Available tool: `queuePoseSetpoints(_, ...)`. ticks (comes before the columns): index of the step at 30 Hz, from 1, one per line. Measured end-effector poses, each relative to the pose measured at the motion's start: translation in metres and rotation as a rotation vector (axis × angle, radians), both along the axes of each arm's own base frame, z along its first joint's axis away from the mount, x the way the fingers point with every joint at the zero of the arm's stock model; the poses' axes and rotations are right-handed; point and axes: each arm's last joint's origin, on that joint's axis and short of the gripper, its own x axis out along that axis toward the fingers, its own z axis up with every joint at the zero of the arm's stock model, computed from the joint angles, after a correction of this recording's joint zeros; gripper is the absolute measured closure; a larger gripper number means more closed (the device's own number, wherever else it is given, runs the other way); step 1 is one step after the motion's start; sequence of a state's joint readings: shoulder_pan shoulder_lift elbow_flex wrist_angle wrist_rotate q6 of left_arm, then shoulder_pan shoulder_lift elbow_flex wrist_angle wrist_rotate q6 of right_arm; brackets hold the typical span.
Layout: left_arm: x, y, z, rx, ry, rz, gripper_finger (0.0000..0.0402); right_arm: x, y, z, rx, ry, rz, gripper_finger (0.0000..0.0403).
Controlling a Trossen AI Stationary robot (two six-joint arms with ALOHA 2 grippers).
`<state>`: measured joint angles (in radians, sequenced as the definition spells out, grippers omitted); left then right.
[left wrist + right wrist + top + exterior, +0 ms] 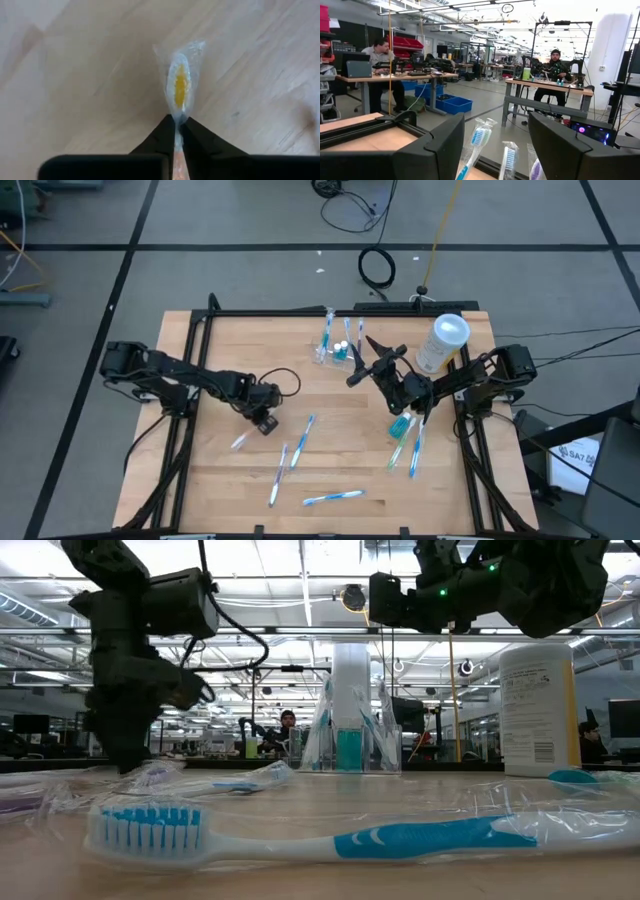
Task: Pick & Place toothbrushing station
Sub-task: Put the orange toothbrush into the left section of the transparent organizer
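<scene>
Wooden slats form the surface (pixel 220 480) under my two arms, with an open workshop and seated people beyond it. At the far edge, near the middle, stands the toothbrushing station (pixel 336 345), a clear holder with several wrapped brushes already upright in it. A whitish cylinder (pixel 441 344) stands to its right.

My left gripper (pixel 262 420) is low over the left-centre of the surface, its jaws clenched on a wrapped toothbrush with yellow bristles (pixel 179 90), which seems only just off the wood or resting on it; I cannot tell which. My right gripper (pixel 352 378) hovers raised just in front of the station, jaws released and empty, looking out over the brush heads there.

I judge the job partly done: some brushes are in the holder, but many are not. A blue brush (pixel 333 497) lies near the front edge, two more (pixel 290 455) lie left of centre, and a cluster (pixel 405 442) lies to the right. The yellow one must be carried across to the holder.
</scene>
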<state>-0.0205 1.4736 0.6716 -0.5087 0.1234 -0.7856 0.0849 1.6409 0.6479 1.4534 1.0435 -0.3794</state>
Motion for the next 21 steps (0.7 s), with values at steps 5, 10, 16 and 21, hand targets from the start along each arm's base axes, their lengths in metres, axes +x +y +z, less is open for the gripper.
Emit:
queuePoseSetpoints(5,0.013,0.002,0.013,0.039,-0.069,-0.062,0.0395,0.000,0.000,0.000,0.000,0.001,0.000,0.0190)
queuePoseSetpoints(10,0.032,0.003,0.038,0.133,-0.167,-0.129,0.0375,0.000,0.000,0.000,0.000,0.001,0.000,0.0190)
queuePoseSetpoints(16,0.062,0.016,0.079,0.446,-0.385,-0.072,0.0381,0.000,0.000,0.000,0.000,0.000,0.000,0.0190)
queuePoseSetpoints(21,0.082,0.035,0.118,0.561,-0.577,-0.057,0.0393,0.000,0.000,0.000,0.000,0.000,-0.001,0.0190)
